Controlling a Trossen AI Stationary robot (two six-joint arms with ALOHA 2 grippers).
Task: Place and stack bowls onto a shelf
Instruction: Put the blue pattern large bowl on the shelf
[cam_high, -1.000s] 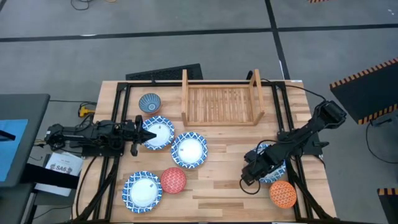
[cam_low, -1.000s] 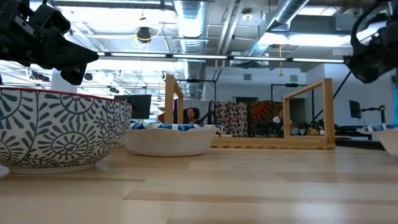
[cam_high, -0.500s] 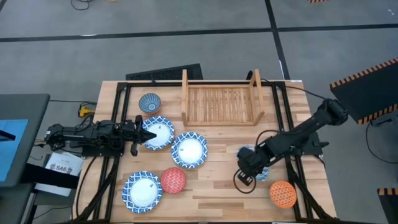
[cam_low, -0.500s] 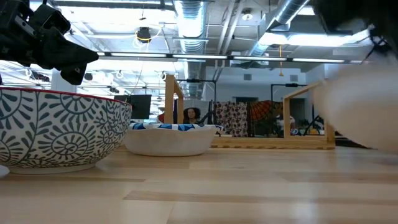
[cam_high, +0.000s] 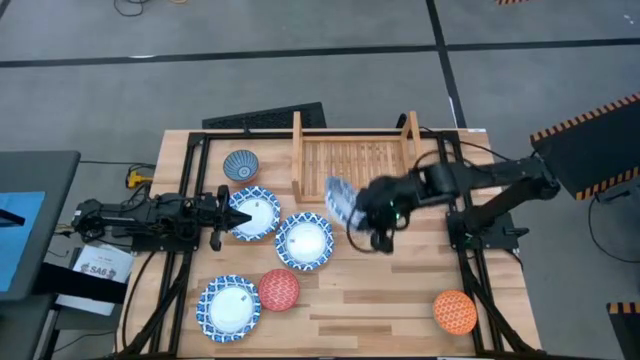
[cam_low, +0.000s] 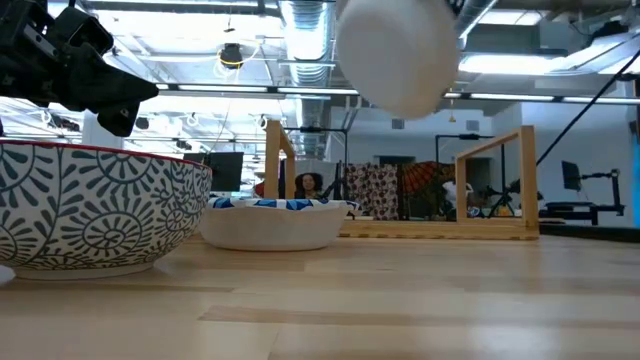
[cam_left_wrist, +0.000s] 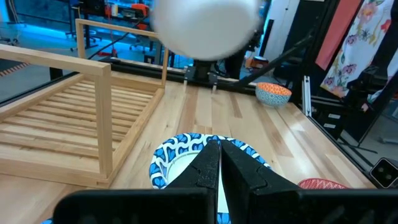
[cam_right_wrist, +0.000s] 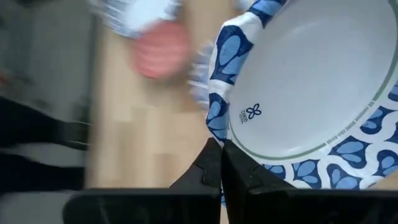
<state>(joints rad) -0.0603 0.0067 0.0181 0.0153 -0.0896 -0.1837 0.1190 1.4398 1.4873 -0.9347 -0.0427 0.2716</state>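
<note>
My right gripper is shut on a white bowl with a blue patterned rim, carried in the air just near of the wooden shelf. The low view shows this bowl's pale underside high up. My left gripper waits, shut, at the left edge of another white bowl. Resting on the table are two more white bowls, a red bowl, a small blue bowl and an orange bowl. My right gripper pinches the white bowl's blue patterned rim, one finger on the inner side and one on the outer. The bowl is lifted clear of the table and tipped steeply onto its edge, its white inside facing the wrist camera.
Black metal frame rails run along both sides of the table. A dark keyboard lies past the far edge. Bare wood stretches between the red and orange bowls.
My right gripper has lifted the white bowl off the table's near right part and swung it up, leftward and toward the far edge, to the front of the shelf. The bowl went from lying flat to tipped on edge.
</note>
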